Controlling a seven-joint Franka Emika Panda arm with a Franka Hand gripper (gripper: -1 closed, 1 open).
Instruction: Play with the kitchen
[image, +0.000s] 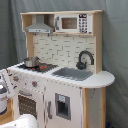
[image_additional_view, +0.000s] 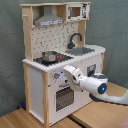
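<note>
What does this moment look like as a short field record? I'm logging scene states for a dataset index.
setting: toy kitchen against a grey backdrop
stovetop: small metal pot on the burners
sink: grey basin with black faucet behind it
upper shelf: hood beside microwave
front panel: oven door below knobs
arm: gripper at the knob panel, just above the oven door
gripper fingers: cannot tell
</note>
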